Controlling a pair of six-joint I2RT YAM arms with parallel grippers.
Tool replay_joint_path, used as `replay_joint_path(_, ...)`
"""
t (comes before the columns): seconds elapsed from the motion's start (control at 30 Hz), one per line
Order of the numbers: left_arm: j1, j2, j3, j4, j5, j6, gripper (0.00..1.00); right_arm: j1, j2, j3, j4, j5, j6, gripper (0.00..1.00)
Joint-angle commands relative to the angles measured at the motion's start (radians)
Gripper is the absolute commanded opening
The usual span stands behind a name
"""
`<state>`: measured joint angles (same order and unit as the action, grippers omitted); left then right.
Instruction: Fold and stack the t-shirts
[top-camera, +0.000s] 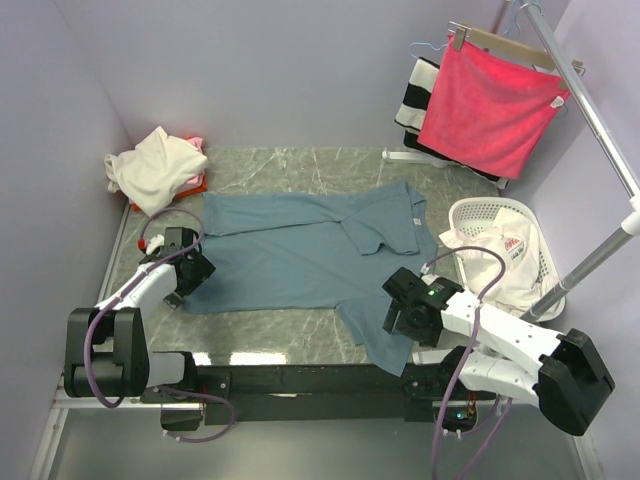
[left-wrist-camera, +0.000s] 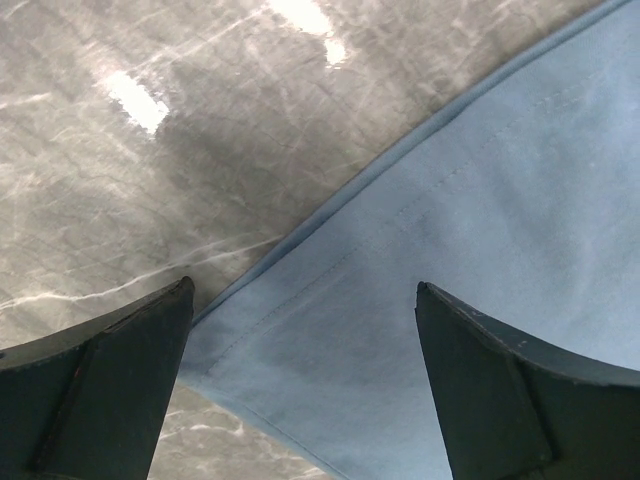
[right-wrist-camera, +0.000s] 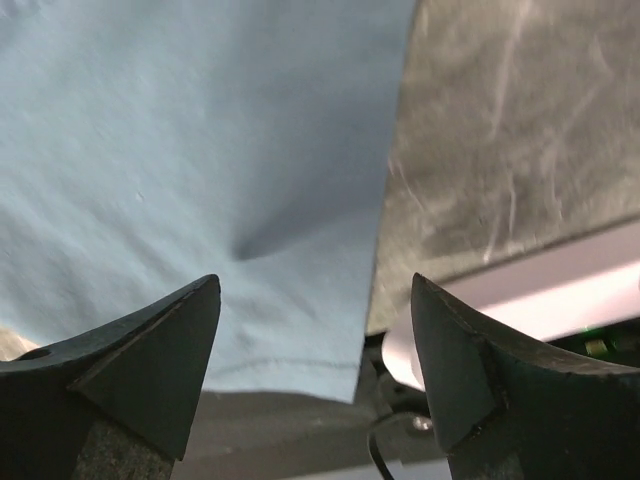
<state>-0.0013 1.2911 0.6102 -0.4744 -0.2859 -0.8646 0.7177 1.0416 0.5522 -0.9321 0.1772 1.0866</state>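
A blue-grey shirt (top-camera: 300, 250) lies with its far side and far sleeve folded in in the middle of the grey stone table (top-camera: 300, 170). Its bottom edge is on the left and its collar is on the right. One sleeve reaches down to the near edge of the table. The left gripper (left-wrist-camera: 302, 288) is over the near left corner of the shirt. Its two dark fingers (left-wrist-camera: 110, 380) are wide apart, with the corner of the shirt below the gap, and it holds nothing. The right gripper (right-wrist-camera: 313, 281) is over the near sleeve, right at the sleeve's edge. Its fingers are wide apart too, with nothing held between them. From the wrist views I cannot tell if the fingertips touch the cloth. A cream shirt (top-camera: 155, 170) sits in a bunched heap at the back left corner of the table. A bit of a pink-red shirt (top-camera: 195, 186) peeks out from under it. On the right is a white basket (top-camera: 490, 208). A white shirt with red print (top-camera: 500, 262) lies in it and hangs over its rim. Behind the basket, a bright pink towel (top-camera: 490, 105) hangs on a hanger, next to a black-and-white striped cloth (top-camera: 413, 95).
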Motion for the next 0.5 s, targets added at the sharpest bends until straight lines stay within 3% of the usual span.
replay_joint_path(0.0,-0.002,0.034,-0.049,0.045,0.146,-0.024,0.99,0.006,0.02,0.013,0.087,0.056,-0.014,0.83)
replay_joint_path(0.27,-0.002,0.031,-0.053,0.045,0.16,-0.021,0.98,0.019,0.133,-0.058,0.15,-0.062,-0.033,0.81)
replay_joint_path(0.37,-0.002,0.027,-0.053,0.042,0.166,-0.02,0.98,0.026,0.138,-0.066,0.151,-0.097,-0.039,0.75)
replay_joint_path(0.47,-0.002,0.016,-0.056,0.037,0.166,-0.024,0.96,0.04,0.129,-0.072,0.154,-0.102,-0.031,0.46)
